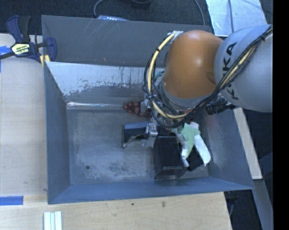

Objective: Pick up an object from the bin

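One hand [152,128] hangs low in the middle of the bin [55,128], under the arm's orange cover [192,66] and its cables. Whether it is released or clenched cannot be told. Right against its left side a dark blue-grey block [133,131] lies on the bin floor at the centre of the frame. Just below and to the right sits a black box [167,157], with a white and green bottle [194,143] lying over its right edge. Above the hand, by the back wall, lies a small dark red cluster [132,108].
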Motion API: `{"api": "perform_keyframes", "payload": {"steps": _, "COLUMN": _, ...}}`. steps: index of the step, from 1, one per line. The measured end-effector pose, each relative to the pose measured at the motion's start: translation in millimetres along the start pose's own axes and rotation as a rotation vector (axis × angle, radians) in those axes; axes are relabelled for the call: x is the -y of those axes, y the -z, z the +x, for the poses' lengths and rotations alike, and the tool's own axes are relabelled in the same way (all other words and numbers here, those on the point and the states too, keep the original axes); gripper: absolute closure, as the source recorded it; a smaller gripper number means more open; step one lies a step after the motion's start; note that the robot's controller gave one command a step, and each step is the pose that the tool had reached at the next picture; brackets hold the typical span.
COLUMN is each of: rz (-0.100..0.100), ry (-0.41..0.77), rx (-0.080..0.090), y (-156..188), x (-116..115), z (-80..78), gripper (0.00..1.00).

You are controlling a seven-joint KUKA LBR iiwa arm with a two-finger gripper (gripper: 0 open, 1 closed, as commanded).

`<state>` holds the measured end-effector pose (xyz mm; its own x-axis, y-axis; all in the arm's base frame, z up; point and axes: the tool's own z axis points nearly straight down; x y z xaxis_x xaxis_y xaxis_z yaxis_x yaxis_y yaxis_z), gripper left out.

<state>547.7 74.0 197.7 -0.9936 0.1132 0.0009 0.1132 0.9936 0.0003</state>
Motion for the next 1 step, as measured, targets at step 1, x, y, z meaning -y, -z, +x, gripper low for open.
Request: {"api": "perform_keyframes", "payload": {"steps": 1, "rz": -0.001, "ry": 0.068, "rx": 0.007, "y": -46.3, "x": -7.7, "z": -5.4, "gripper": 0.0}}
